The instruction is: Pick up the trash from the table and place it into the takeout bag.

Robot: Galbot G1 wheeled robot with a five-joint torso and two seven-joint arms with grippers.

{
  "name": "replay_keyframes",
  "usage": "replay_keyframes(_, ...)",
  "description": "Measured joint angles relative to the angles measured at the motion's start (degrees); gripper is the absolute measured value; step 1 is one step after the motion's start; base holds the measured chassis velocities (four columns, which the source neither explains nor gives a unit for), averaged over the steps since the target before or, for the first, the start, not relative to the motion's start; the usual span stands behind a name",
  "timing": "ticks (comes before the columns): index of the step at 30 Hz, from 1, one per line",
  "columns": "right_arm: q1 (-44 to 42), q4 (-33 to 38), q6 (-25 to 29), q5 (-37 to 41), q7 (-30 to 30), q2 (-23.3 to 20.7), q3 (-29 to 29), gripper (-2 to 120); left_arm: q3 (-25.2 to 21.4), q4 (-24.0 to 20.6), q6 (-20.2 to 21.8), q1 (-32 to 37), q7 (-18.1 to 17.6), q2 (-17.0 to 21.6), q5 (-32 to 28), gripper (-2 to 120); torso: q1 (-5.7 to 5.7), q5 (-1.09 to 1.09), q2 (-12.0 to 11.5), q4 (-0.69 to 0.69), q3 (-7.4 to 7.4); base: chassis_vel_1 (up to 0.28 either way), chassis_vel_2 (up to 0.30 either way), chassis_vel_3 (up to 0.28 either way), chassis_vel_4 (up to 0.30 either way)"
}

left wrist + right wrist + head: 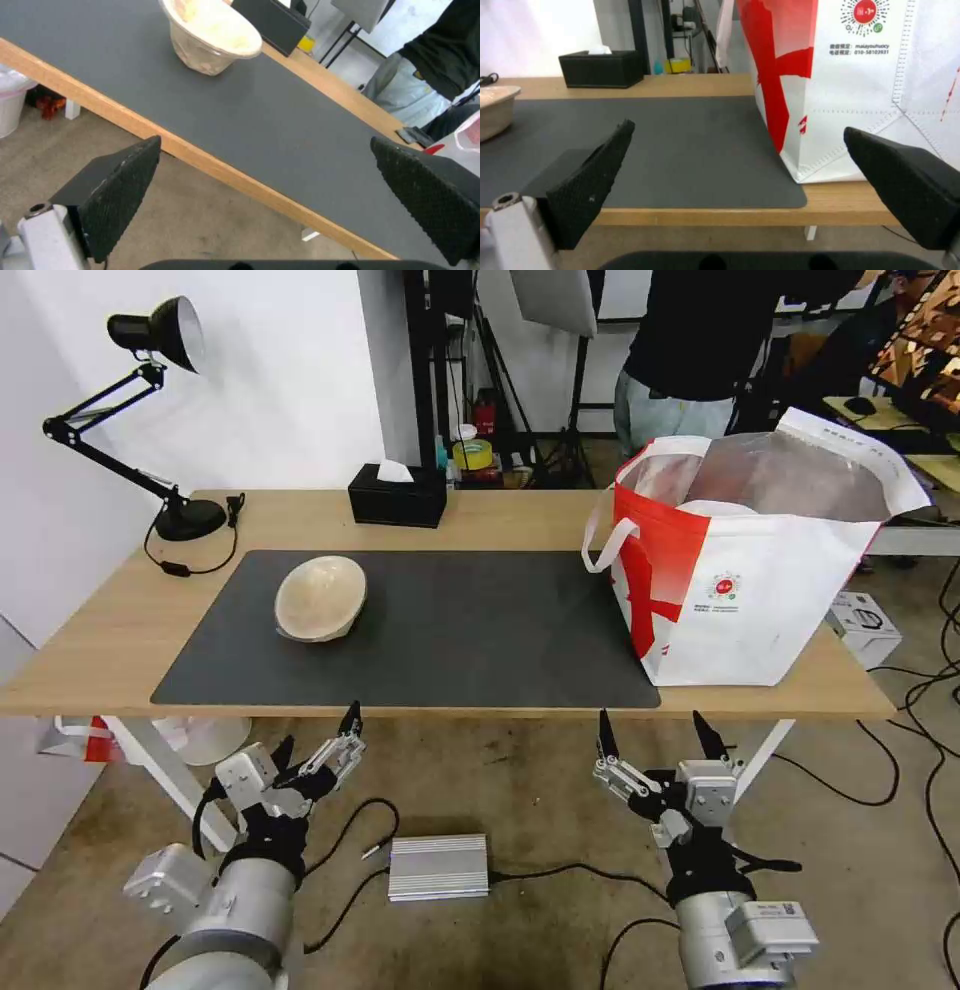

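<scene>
While both claws hang spread and empty below the table [480, 515] edge, one beige pulp bowl [320, 598] stands upright on the mat.
Left gripper [318, 748] and right gripper [660, 732] are well apart from it; a rim pinch may slip, tipping it short of the takeout bag [760, 600].

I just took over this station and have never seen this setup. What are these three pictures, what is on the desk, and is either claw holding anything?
The wide picture comes from the robot's head, looking down at the table. The other two come from cameras on its wrists; the dark wedges in them are the gripper's own fingers.

The left gripper and right gripper both hang open below the table's front edge, holding nothing.

On the dark mat a beige pulp bowl stands upright. The takeout bag stands open at the mat's right end. A black tissue box and a desk lamp sit toward the back.
</scene>
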Motion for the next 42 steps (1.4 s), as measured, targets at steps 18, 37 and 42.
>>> replay_keyframes(18, 0.0, 0.0, 0.0, 0.0, 0.0, 0.0, 0.0, 100, -0.85, 0.0, 1.18, -2.13, -1.96, 0.0, -5.75, 99, 0.0, 0.0, 0.0, 0.0, 0.0, 0.0, 0.0, 0.0, 0.0)
replay_keyframes(37, 0.0, 0.0, 0.0, 0.0, 0.0, 0.0, 0.0, 100, -3.01, 0.03, 1.47, -5.78, -3.27, 4.51, -13.17, 99, 0.0, 0.0, 0.0, 0.0, 0.0, 0.0, 0.0, 0.0, 0.0)
replay_keyframes(42, 0.0, 0.0, 0.0, 0.0, 0.0, -0.01, 0.0, 100, -3.38, 0.05, 1.48, -5.85, -3.56, 4.94, -14.08, 99, 0.0, 0.0, 0.0, 0.0, 0.0, 0.0, 0.0, 0.0, 0.0)
